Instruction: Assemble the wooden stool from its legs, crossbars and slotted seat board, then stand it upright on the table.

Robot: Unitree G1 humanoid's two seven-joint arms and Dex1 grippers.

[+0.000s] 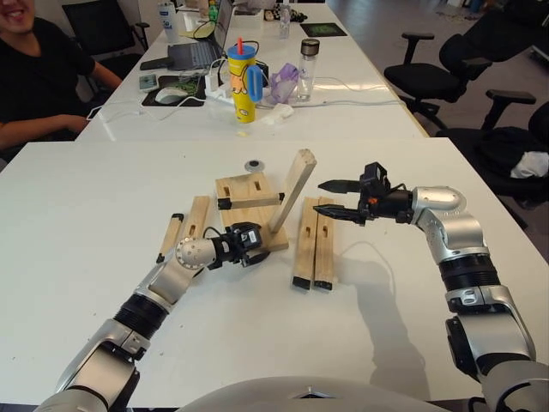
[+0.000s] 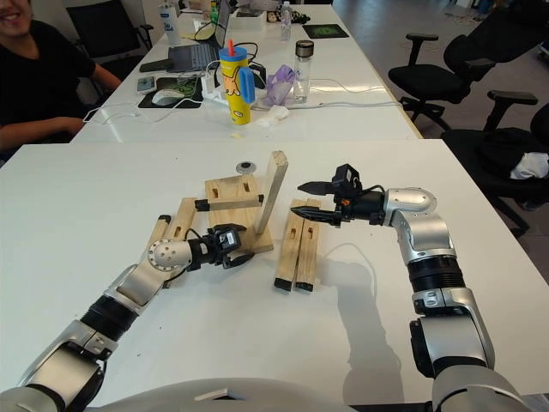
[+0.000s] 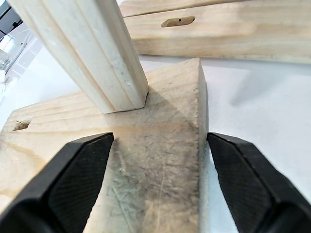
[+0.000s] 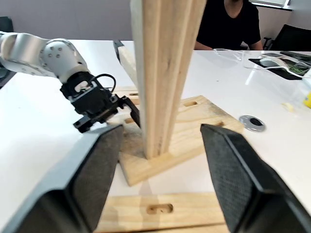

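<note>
Fetching the next leg appears to be the step in hand. The flat, pale wooden slotted seat board [image 1: 240,187] lies at the centre of the white table [image 1: 86,215]. 1 pale, square-section wooden leg [image 1: 293,190] stands in the board's near right corner, tilted toward the robot's right. A short wooden crossbar [image 1: 250,202] with black ends juts from the standing leg, raised above the board. 2 slotted wooden legs [image 1: 314,243] lie side by side just right of the board. 2 more wooden bars [image 1: 193,221] lie just left of it.

The left gripper [image 1: 255,243] sits at the board's near corner with its jaws spread. The corner lies between the 2 fingers [image 3: 73,179], and nothing is clamped. The right gripper [image 1: 319,196] hovers just right of the tilted leg, jaws wide apart. The leg lines up between them but is untouched.

For the next move, as judged, close the right jaws on one of the 2 legs lying right of the board. Bring it upright and press it down into its slot. Pinch the board corner with the left jaws so the board neither slides nor lifts. Verify that the foot of the leg stays in the slot while you straighten it. The other legs are not yet fitted.
</note>
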